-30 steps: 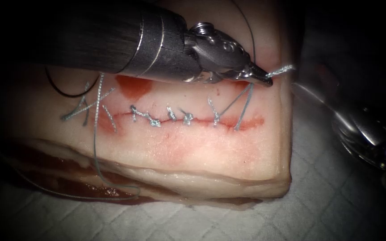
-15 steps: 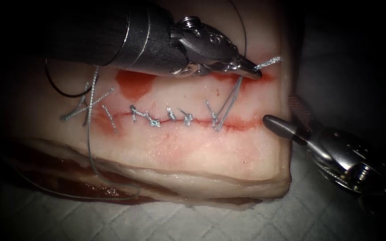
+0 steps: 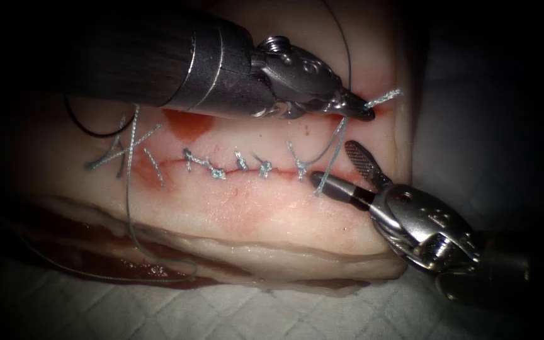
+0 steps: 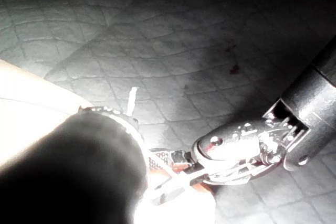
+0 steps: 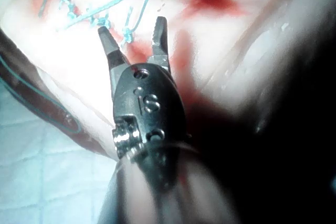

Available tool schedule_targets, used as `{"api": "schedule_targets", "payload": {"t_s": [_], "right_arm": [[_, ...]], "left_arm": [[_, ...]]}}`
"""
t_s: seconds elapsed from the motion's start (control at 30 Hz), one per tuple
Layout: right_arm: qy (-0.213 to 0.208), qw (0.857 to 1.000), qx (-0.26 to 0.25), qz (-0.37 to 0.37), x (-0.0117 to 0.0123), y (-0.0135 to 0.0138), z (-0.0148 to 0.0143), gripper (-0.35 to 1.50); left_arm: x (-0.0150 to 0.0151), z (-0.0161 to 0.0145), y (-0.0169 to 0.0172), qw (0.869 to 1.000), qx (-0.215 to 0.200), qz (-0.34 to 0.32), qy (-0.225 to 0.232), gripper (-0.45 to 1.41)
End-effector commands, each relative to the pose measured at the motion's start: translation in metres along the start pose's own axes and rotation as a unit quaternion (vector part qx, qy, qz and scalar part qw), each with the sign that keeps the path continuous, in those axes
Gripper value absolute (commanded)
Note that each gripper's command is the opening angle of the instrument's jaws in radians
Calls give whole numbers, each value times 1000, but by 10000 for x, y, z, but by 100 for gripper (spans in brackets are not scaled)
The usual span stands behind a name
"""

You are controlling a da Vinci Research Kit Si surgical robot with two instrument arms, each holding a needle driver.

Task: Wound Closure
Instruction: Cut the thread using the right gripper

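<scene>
Endoscope view first: we see the left tool (image 3: 363,112) lying across the far part of the tissue (image 3: 272,220), its jaws pressed together on the thread (image 3: 337,135), with a short frayed end sticking out past the tip to the right. From that pinch 2 strands run down to the cut (image 3: 240,170), meeting it near its right end, beside a row of tied stitches (image 3: 218,171). We see the right tool (image 3: 341,170) at the right end of the cut with its jaws spread and nothing between them, one tip just beside the strands; we cannot tell whether it touches them. The right wrist view shows the same spread jaws over the stitches. Red fluid (image 3: 187,121) pools on the tissue beyond the cut. A long thread tail (image 3: 130,208) trails down the near face of the tissue and loops back along it. We cannot make out the needle.
</scene>
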Motion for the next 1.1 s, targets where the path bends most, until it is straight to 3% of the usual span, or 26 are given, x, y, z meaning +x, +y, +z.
{"api": "schedule_targets", "payload": {"t_s": [0.03,0.53,1.1], "right_arm": [[-8,1000,1,2,1,6,17,81],[-39,999,19,27,-4,14,62,89],[-51,998,22,34,15,9,88,91]], "left_arm": [[-3,6,4,1000,-1,1,-1,-45],[-6,3,2,1000,2,0,-1,-45],[-7,1,1,1000,3,-4,-3,-45]]}}
